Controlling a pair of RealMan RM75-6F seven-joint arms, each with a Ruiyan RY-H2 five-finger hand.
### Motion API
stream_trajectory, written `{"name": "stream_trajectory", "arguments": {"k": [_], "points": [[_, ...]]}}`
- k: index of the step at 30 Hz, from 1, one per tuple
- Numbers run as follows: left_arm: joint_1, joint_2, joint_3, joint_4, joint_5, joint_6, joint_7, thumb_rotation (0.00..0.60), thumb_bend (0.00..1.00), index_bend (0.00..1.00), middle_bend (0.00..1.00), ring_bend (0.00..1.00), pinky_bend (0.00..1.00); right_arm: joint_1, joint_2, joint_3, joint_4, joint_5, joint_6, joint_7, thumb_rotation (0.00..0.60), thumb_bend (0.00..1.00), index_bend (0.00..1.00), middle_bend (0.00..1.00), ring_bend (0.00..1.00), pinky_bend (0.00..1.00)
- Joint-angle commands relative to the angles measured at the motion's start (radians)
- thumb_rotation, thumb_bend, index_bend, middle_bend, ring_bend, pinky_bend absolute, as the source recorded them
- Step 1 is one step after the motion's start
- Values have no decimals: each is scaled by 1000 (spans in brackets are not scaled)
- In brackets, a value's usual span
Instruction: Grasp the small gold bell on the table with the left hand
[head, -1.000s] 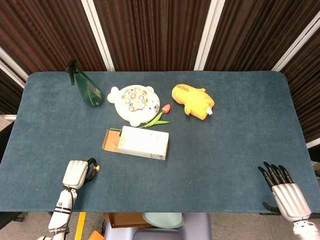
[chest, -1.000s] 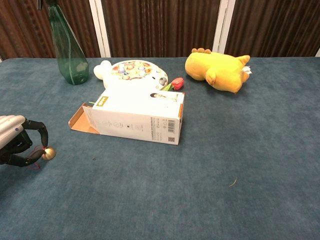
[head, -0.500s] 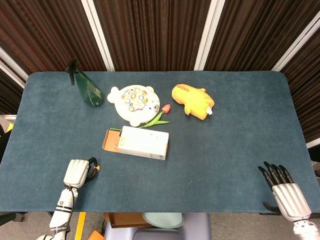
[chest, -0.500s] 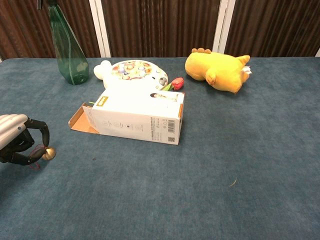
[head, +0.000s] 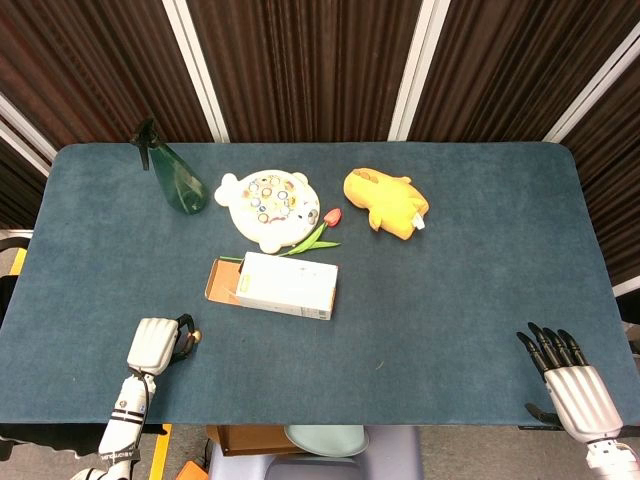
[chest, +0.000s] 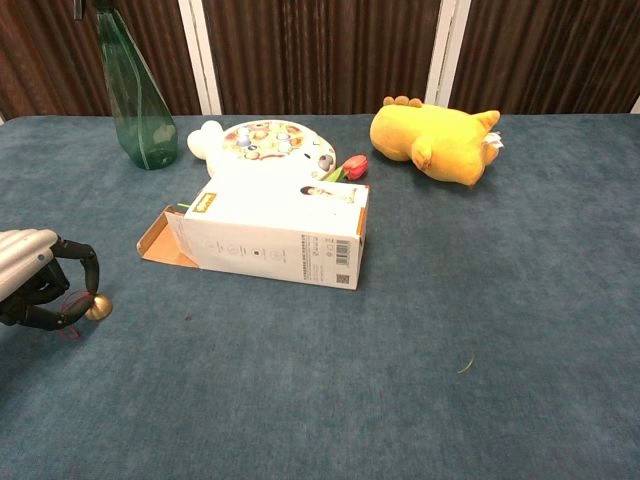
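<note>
The small gold bell (chest: 98, 308) sits on the blue table near the front left edge, and in the head view the bell (head: 195, 335) is a tiny gold dot. My left hand (chest: 40, 285) curls around it from the left. Its dark fingertips pinch the bell and the red cord beside it, and in the head view the left hand (head: 153, 345) covers most of that grip. My right hand (head: 565, 385) lies at the front right edge with its fingers straight and apart, holding nothing. The chest view does not show it.
A white carton (chest: 272, 235) with an open flap lies just right of and beyond the bell. Farther back stand a green spray bottle (chest: 135, 95), a round toy plate (chest: 268, 140), a red tulip (chest: 352, 167) and a yellow plush (chest: 435, 140).
The left hand and the bell have barely shifted on the table. The right hand has not moved.
</note>
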Motion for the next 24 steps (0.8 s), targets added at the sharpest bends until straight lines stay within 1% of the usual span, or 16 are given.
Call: {"name": "stream_trajectory", "arguments": {"k": [1, 12, 19, 24], "points": [[-2, 0, 0, 2, 1, 2, 0, 600, 412, 564, 1000, 1000, 1000, 1, -1, 0, 0, 0, -1, -2, 600, 241, 0, 0, 0, 0], [-6, -1, -1, 9, -4, 3, -6, 600, 428, 606, 1000, 1000, 1000, 2, -2, 1, -1, 3, -5, -5, 600, 240, 0, 0, 0, 0], [-7, -2, 1, 20, -5, 5, -19, 600, 450, 685, 1000, 1000, 1000, 4, -5, 0, -1, 4, -8, -10, 600, 241, 0, 0, 0, 0], [-7, 2, 1, 13, -4, 8, -26, 600, 489, 737, 1000, 1000, 1000, 4, -5, 0, -2, 4, -8, -11, 600, 241, 0, 0, 0, 0]]}}
